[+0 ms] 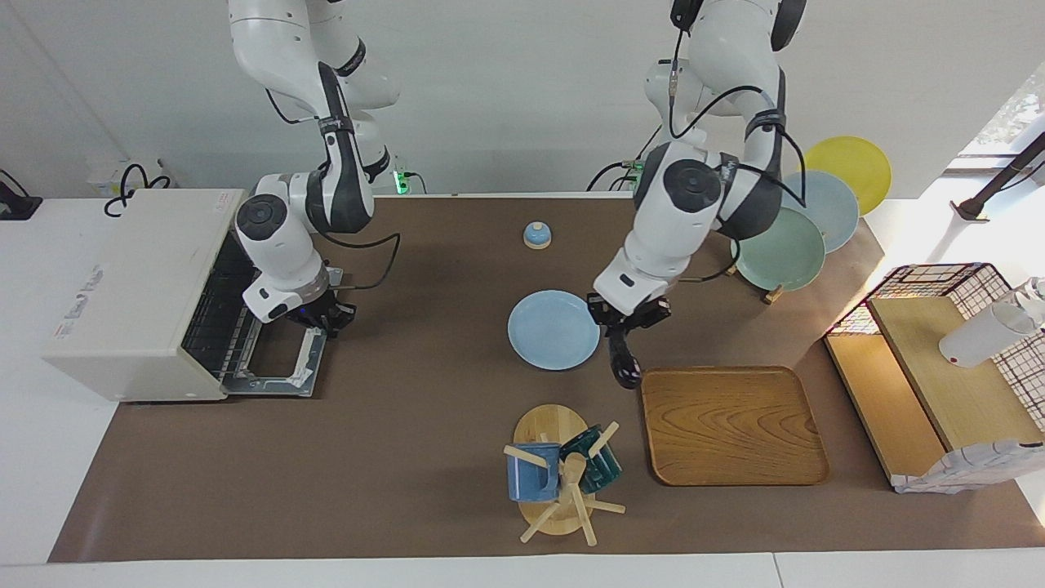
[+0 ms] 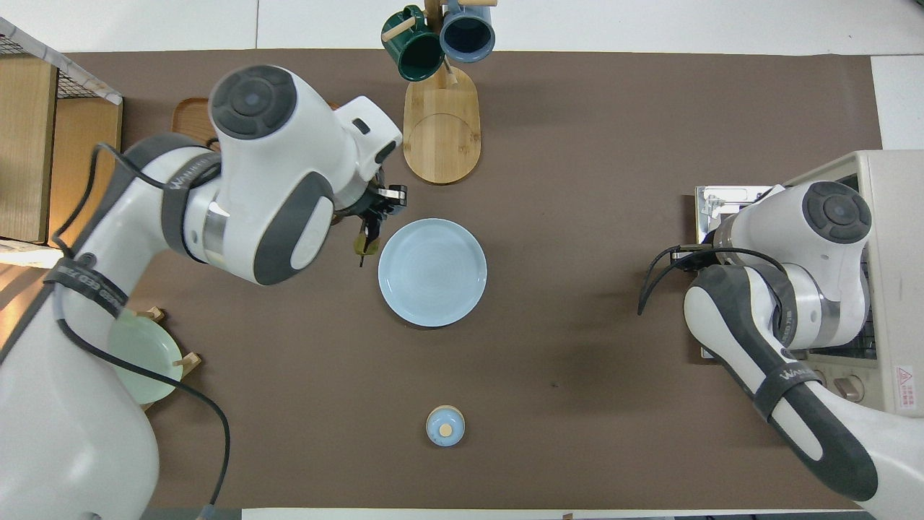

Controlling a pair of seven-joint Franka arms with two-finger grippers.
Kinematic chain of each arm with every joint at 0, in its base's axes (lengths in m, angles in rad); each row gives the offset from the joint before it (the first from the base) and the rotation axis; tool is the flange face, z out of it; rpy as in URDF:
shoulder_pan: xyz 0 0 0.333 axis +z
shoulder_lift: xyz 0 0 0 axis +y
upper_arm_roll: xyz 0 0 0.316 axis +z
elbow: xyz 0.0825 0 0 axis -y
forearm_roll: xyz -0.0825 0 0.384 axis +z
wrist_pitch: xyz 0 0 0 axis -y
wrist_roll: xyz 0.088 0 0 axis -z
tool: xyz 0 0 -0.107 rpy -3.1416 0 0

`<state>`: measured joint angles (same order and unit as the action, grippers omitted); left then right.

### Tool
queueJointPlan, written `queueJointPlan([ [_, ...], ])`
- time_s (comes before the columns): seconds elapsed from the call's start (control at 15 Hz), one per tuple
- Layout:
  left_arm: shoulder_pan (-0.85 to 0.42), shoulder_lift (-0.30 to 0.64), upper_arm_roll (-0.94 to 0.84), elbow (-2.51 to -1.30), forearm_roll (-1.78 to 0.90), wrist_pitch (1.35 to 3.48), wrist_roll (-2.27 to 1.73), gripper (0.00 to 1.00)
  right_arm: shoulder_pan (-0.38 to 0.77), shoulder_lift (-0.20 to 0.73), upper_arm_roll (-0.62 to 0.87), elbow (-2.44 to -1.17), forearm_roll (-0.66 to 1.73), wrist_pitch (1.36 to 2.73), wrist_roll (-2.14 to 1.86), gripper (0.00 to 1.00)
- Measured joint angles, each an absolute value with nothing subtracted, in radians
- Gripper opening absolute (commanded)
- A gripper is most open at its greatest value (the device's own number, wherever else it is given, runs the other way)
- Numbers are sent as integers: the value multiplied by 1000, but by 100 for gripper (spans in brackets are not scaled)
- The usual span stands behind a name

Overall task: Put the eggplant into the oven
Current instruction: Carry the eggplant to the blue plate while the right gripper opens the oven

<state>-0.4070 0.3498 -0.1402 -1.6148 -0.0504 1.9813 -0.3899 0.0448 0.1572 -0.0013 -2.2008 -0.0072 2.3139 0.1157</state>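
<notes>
Left gripper [image 1: 627, 325]: up in the air, its fingers clamped around the middle of the eggplant [image 1: 622, 359].
Eggplant, place: hangs below the left gripper, over the brown mat between the blue plate [image 1: 553, 330] and the wooden tray [image 1: 732, 425].
Eggplant, long axis: close to level; in the overhead view the greenish stem tip [image 2: 363, 244] shows at the gripper, and in the facing view the dark rounded end points toward the camera.
Right gripper [image 1: 326, 315]: fingertips closed on the handle bar of the oven door [image 1: 282, 364], at the door's edge.
Oven [image 1: 139, 296]: one, at the right arm's end of the table; door folded down flat, wire rack [image 1: 214, 315] showing inside.
Eggplants: one.
Plates: one blue plate on the mat beside the left gripper; three in the rack [image 1: 804, 214], green, pale blue, yellow.
Mugs: two on the wooden mug tree [image 1: 563, 469], one blue, one dark green.
Trays: one.
Small blue bell-shaped thing [image 1: 536, 235]: one, on the mat.
</notes>
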Motion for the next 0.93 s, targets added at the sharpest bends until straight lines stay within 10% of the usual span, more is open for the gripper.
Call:
queueJointPlan([
  [0.27, -520, 299, -140, -1851, -50, 2209, -506, 0, 95, 157, 0, -2187, 40, 2314, 143, 13],
  [0.47, -573, 289, -140, -1972, -50, 2321, -561, 0, 98, 157, -2, -2173, 41, 2313, 143, 100],
  [0.87, -570, 283, -128, -1984, -50, 2331, -566, 0, 111, 134, 1, -2152, 41, 2251, 137, 100],
  [0.93, -569, 282, -127, -1984, -50, 2331, -566, 28, 118, 130, 2, -2151, 41, 2249, 137, 100],
])
